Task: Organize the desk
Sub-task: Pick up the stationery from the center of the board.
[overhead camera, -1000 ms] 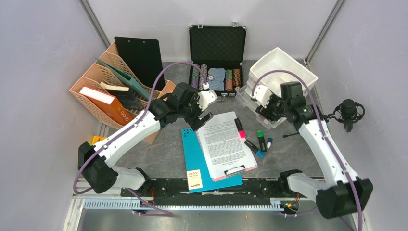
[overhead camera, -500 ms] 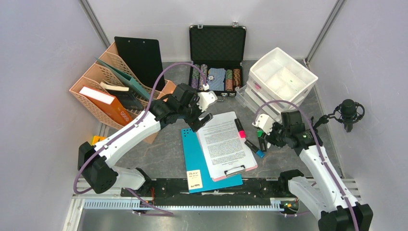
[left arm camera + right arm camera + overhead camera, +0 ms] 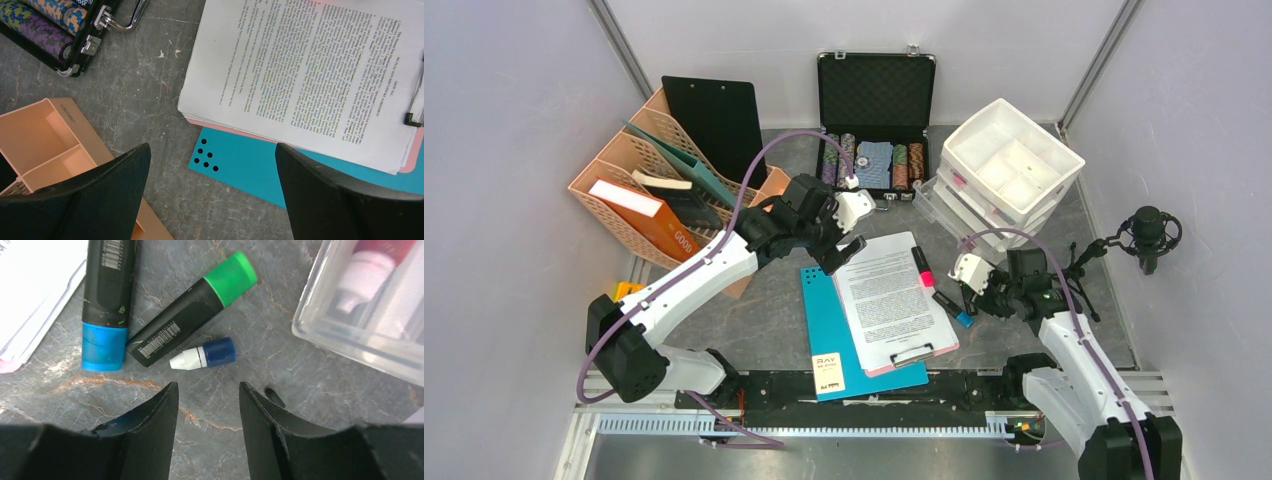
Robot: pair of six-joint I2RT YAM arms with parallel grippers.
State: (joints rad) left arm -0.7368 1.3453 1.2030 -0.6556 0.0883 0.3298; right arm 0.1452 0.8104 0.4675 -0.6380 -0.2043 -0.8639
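Right wrist: right gripper [image 3: 207,387] ajar, empty, over desk [image 3: 320,412] beside blue-capped pen [image 3: 202,355], green highlighter [image 3: 192,307], clear drawer [image 3: 350,347].

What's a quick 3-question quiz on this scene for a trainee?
1. True or false: the right gripper is open and holds nothing.
2. Which thing lies just ahead of its tips in the wrist view? A: blue-capped piece; B: stapler; C: scissors.
3. What colour is the folder under the clipboard?

Key: 1 true; 2 A; 3 teal.
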